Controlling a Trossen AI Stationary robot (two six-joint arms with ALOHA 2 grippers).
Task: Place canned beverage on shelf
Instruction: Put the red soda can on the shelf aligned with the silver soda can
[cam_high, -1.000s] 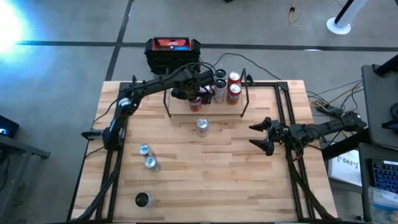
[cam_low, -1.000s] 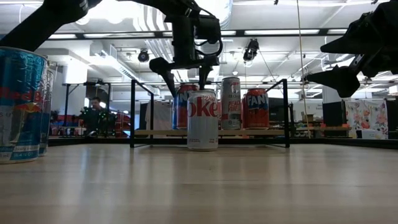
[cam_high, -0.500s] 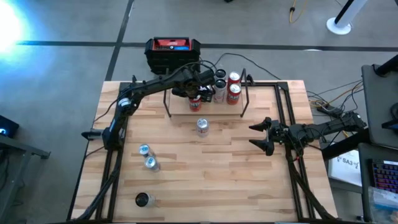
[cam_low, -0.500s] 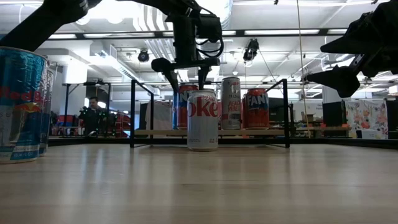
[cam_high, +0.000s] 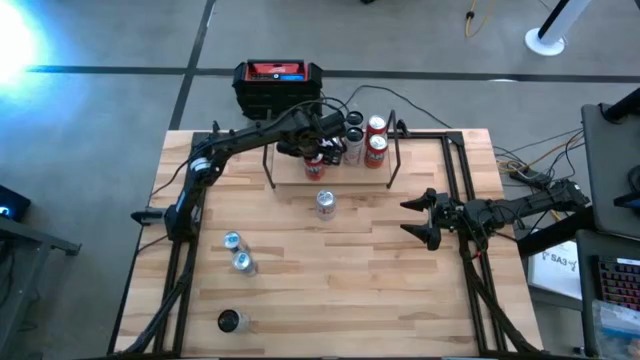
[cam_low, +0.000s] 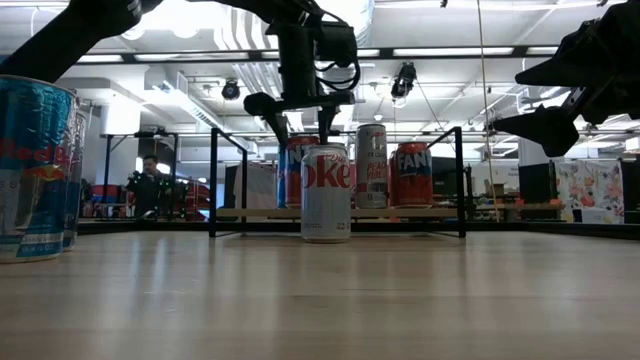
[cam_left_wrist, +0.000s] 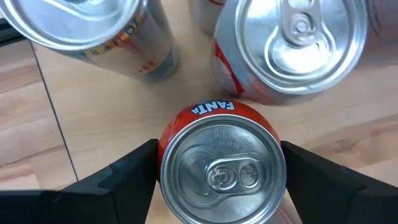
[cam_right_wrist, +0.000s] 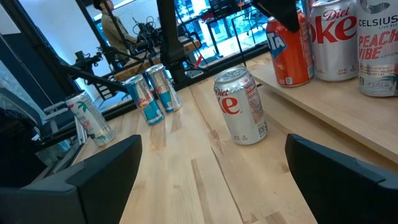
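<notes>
fingers of the left gripper (cam_left_wrist: 221, 171) sit against both sides of the orange can (cam_left_wrist: 221, 167) standing on the shelf (cam_high: 330, 170), so shift it slowly right along the shelf without nudging neighbouring cans.

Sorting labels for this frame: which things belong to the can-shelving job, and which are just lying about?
Job: shelf, Fanta can in left gripper, Diet Coke can, Red Bull cans; right gripper waits at right.
Lying about: black box, cables beside table.
</notes>
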